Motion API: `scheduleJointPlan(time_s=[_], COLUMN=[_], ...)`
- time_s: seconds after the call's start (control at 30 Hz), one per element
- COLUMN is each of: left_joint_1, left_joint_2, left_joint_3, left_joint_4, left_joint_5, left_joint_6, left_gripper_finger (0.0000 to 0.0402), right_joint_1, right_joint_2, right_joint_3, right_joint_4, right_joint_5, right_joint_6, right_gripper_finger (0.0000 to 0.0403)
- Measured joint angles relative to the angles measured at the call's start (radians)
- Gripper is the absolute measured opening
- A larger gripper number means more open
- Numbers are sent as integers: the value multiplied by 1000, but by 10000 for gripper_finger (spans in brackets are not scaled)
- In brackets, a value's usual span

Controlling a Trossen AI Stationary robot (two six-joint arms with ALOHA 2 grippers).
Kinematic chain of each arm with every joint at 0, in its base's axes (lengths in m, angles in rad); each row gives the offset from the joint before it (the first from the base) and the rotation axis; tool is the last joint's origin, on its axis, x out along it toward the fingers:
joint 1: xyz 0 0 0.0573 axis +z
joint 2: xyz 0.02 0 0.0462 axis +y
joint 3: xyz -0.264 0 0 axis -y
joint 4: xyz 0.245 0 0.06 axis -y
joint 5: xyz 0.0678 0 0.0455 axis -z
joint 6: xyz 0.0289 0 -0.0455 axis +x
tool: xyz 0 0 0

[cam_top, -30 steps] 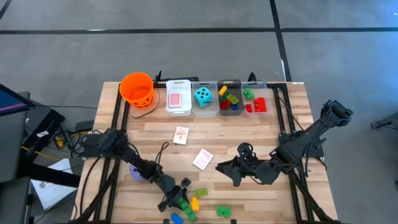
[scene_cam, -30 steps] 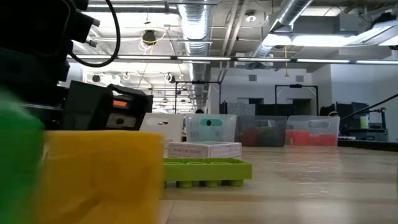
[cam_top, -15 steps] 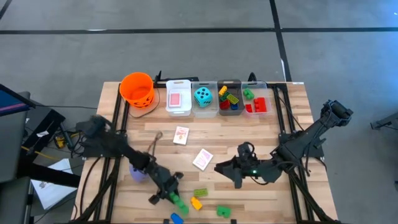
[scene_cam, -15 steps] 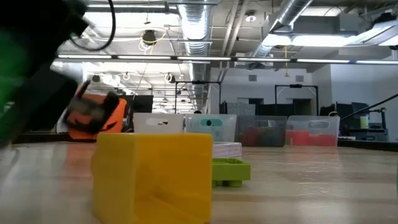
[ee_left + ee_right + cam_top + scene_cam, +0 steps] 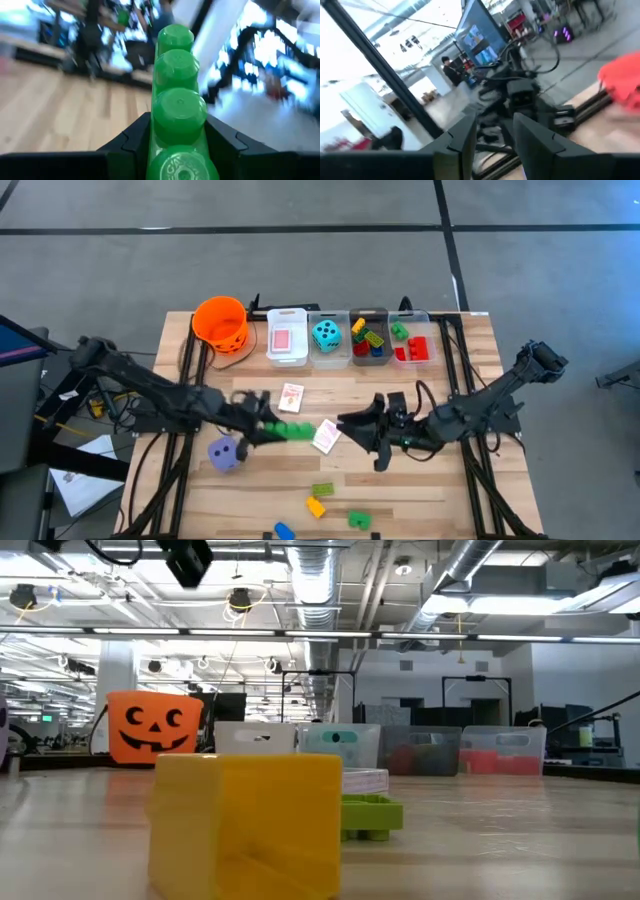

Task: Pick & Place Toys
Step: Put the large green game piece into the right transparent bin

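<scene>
The left arm reaches high above the tabletop (image 5: 400,490) from its left side, and the left gripper (image 5: 270,429) is clamped on a green brick (image 5: 293,429), a single row of studs poking out between its fingers. It hangs mid-table, just beside a pink-backed card (image 5: 326,436). The right arm stretches in from the right edge, elbow raised, with the right gripper (image 5: 362,427) hovering right of that same card. Its fingers stand a narrow gap apart with nothing between them.

I count two cards lying loose, the second card (image 5: 291,397) farther back, and a third card (image 5: 283,340) in the white bin (image 5: 287,355). Two dice: a purple die (image 5: 223,453) below the left arm, and a teal die (image 5: 325,334) in a clear bin (image 5: 329,358). Four bricks lie loose near the front edge: a lime brick (image 5: 322,490), a yellow brick (image 5: 316,507), a second green brick (image 5: 359,520) and a blue brick (image 5: 283,531). Two more bins at the back hold mixed and red bricks. An orange pumpkin bucket (image 5: 220,323) stands at the back left.
</scene>
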Motion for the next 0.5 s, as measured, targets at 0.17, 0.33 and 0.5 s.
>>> scheduleJointPlan(time_s=[0.17, 0.33, 0.5], left_joint_1=[-13, -38, -56], left_joint_2=[-116, -156, -143], left_joint_3=[2, 2, 4], left_joint_4=[1, 2, -3], left_joint_5=[-167, -333, -336], left_joint_6=[-68, -111, -124], left_gripper_finger=[126, 126, 126], right_joint_1=[-65, -169, -264], right_joint_2=[0, 0, 0], right_joint_3=[0, 0, 0], right_joint_4=[-12, -78, -193], right_joint_5=[-87, -329, -499], right_joint_6=[-168, -151, -91], right_gripper_finger=[125, 125, 125])
